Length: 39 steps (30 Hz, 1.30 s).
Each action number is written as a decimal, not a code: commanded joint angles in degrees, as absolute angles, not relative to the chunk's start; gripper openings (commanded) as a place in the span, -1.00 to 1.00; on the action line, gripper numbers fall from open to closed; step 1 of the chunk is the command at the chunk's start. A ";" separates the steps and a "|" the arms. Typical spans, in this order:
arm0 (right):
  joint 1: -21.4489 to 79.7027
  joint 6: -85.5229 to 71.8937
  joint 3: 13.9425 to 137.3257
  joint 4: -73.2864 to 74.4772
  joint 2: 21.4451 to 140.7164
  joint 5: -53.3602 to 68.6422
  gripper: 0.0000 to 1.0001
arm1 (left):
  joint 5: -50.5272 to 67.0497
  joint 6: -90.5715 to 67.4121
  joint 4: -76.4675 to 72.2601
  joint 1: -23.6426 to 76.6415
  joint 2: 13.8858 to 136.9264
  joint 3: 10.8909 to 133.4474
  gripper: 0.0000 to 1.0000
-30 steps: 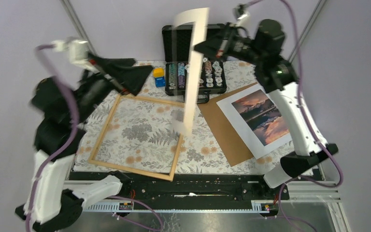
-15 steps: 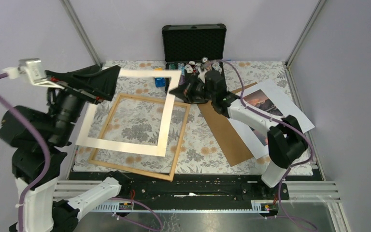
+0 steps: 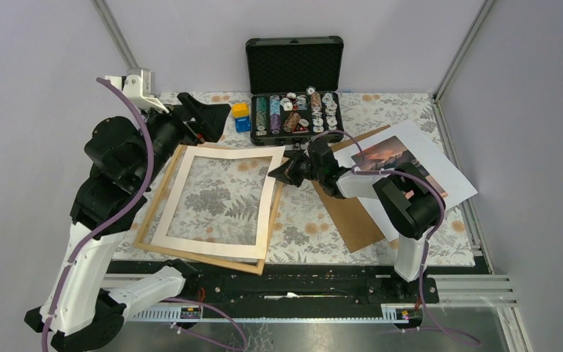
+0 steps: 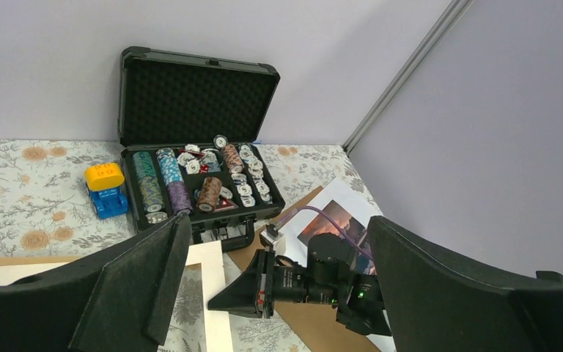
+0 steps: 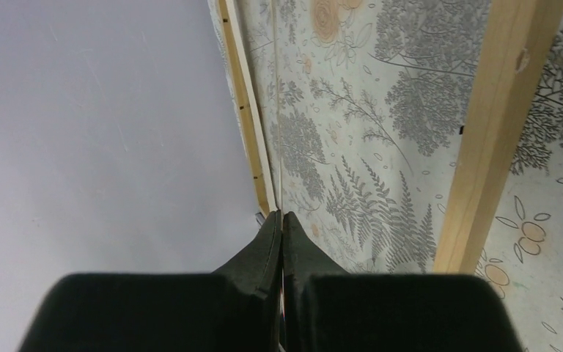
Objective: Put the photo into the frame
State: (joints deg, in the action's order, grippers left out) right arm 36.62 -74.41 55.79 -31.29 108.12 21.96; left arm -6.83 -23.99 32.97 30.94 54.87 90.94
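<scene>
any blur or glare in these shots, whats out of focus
Top external view: sharp, evenly lit, no glare, soft shadows. Left wrist view: the open left gripper looms as dark, soft-edged shapes; the black case is crisp. Right wrist view: the right gripper, shut on the white mat, is a featureless black mass, the frame sharp.

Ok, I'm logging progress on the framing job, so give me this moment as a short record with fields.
frame: lying flat, white mat skewed over it
photo: on brown backing board, right of frame, not yet inserted
left gripper: open, empty, above frame's far-left corner
right gripper: shut on mat's right edge, near its far corner
</scene>
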 commanded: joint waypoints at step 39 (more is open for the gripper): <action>43.15 -46.67 72.61 8.00 106.48 8.41 0.51 | -4.95 -25.14 28.21 30.94 53.69 85.18 0.97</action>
